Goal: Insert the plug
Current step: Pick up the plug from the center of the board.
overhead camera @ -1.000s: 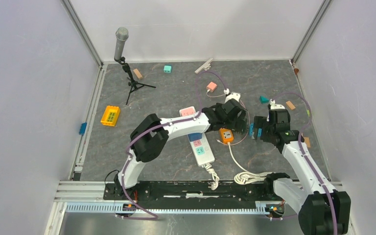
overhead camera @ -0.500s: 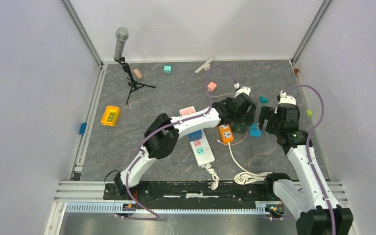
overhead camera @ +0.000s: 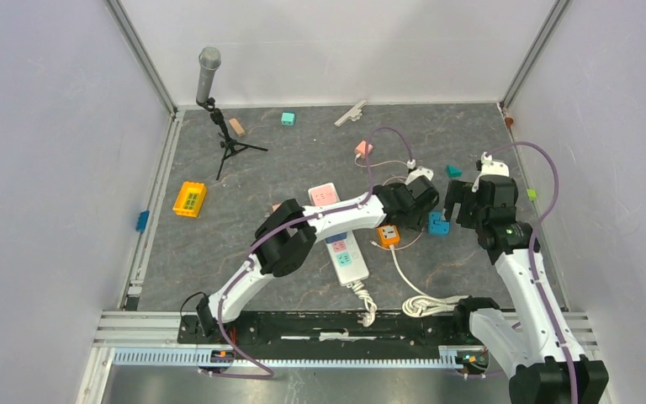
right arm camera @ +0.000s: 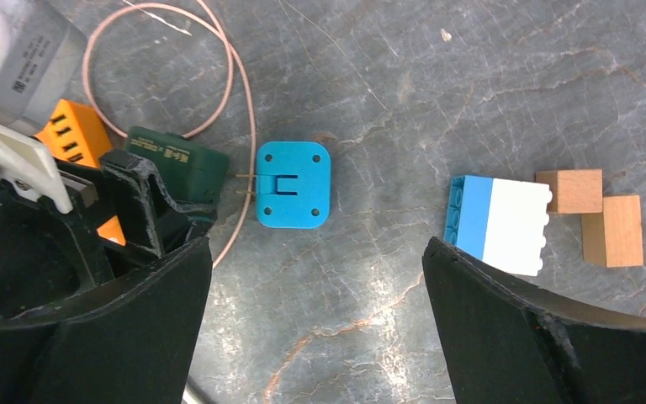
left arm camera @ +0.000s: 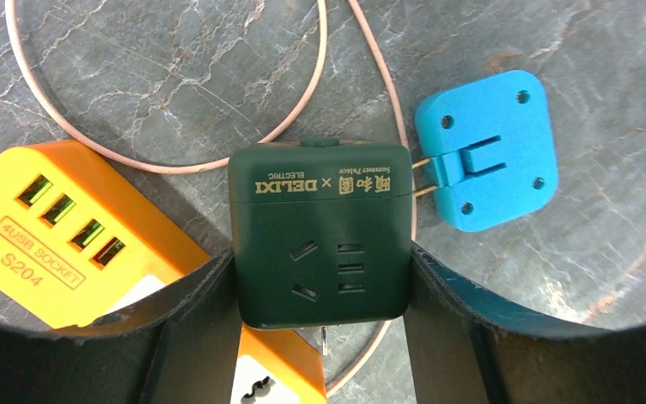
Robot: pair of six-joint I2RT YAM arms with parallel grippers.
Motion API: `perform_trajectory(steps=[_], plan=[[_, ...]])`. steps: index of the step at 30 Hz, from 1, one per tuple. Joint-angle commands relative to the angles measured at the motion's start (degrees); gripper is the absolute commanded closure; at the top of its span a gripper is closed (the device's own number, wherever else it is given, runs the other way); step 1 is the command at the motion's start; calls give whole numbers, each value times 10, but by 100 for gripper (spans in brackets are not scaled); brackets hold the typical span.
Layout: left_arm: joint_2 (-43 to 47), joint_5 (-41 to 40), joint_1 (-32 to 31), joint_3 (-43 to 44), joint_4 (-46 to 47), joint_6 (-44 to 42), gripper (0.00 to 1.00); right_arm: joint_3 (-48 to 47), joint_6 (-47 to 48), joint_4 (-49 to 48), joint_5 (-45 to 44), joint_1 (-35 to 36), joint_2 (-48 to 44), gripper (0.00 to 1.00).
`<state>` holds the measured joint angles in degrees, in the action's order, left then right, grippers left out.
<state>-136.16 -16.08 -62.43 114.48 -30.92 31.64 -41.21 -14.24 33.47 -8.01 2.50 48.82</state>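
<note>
Pinching both edges of green adapter (left arm camera: pixel 320 210) — left claw (left arm camera: pixel 321 268).

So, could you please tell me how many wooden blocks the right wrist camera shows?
2. The upper wooden block lies just right of the blue-and-white brick; the lower wooden block sits against its lower right corner. Others may lie outside this view.

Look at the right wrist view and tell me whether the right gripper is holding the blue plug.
No: the blue plug lies on the table ahead of the right gripper, whose fingers stand wide apart, touching nothing.
</note>
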Motion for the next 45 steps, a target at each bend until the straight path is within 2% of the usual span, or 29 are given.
perform_trajectory(steps=[1, 6, 13, 19, 22, 27, 31, 40, 45], plan=[[108, 32, 6, -33, 99, -28, 56, -48, 13, -8, 39, -2, -2, 1], [245, 94, 33, -157, 213, -34, 55, -92, 32, -4, 133, -2, 6, 2], [442, 300, 138, -387, 370, 18, 55, -136, 36, -30, 311, -1, 25, 2], [605, 420, 225, -570, 484, 36, 57, -99, 14, -121, 466, 10, 32, 2], [681, 452, 243, -624, 487, 2, 56, -70, -16, -193, 522, 32, 31, 2], [772, 517, 247, -676, 474, -72, 53, -65, -30, -260, 539, 92, 36, 2], [808, 541, 248, -695, 470, -91, 53, -77, 8, -288, 562, 133, 47, 2], [796, 547, 248, -699, 468, -5, 55, -27, 97, -406, 569, 138, 12, 2], [769, 571, 250, -700, 468, 50, 58, 81, 58, -615, 637, 138, -5, 2]])
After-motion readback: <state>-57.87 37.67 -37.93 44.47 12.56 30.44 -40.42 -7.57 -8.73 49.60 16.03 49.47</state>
